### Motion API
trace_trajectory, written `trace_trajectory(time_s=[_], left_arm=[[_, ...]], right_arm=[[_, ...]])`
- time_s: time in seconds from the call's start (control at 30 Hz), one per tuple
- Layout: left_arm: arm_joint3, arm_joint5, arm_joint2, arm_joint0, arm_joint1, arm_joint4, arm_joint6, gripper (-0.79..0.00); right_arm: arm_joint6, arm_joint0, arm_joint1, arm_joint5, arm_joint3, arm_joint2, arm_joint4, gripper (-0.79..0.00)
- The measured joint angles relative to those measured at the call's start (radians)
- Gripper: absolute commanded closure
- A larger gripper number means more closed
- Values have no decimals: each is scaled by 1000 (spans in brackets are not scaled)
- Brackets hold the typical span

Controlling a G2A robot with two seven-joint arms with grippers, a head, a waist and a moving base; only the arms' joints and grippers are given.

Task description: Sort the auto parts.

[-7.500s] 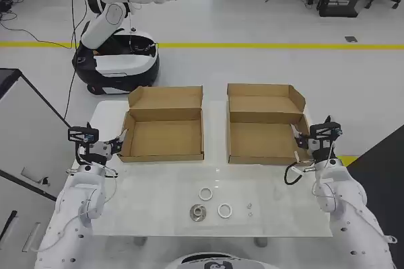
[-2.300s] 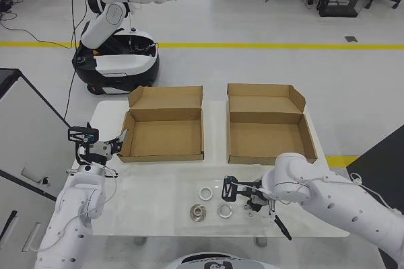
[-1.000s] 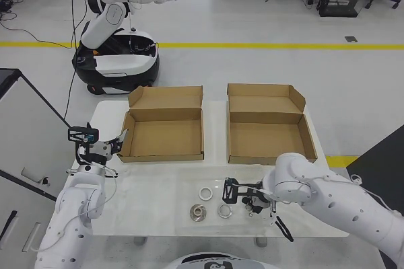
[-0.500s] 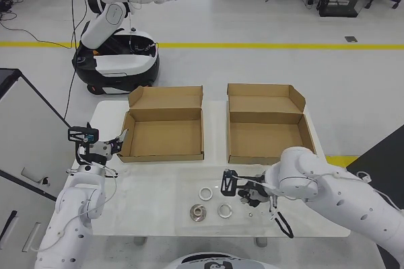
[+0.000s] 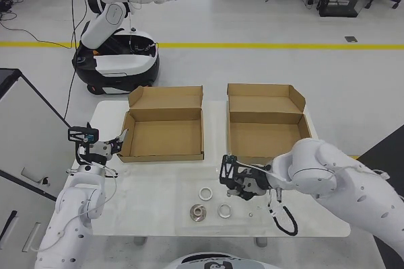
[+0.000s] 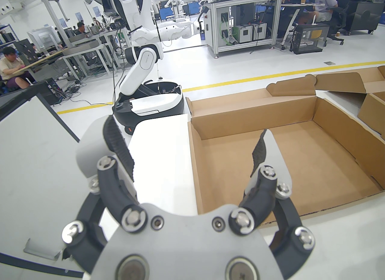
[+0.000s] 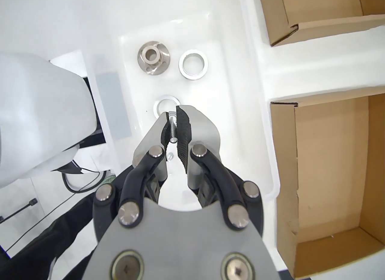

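the right gripper (image 7: 172, 126) pinches a bolt (image 7: 172, 131) between its jaws above the tray (image 5: 161, 195). in the top view a ring (image 5: 206, 194) and flange (image 5: 198, 213) lie at its 7 o'clock, a second ring (image 5: 224, 211) at 6. the left gripper (image 6: 187, 130), jaws spread, sits at 9 o'clock of the left box (image 5: 165, 138).

Pale glossy floor (image 5: 256, 64), yellow line (image 5: 256, 45) across; desks (image 6: 81, 51), framed workstation (image 6: 240, 16), black chairs (image 6: 361, 13) behind.
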Motion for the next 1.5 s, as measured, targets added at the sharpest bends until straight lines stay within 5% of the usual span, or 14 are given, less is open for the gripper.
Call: trace_trajectory(time_s=[0.7, 1.5], left_arm=[[0, 0, 0, 0, 0, 0, 0, -785], [0, 0, 0, 0, 0, 0, 0, -785]], right_arm=[[-70, -169, 84, -310, 114, 340, 354, 0], [-296, -36, 189, -537, 139, 238, 724, 0]])
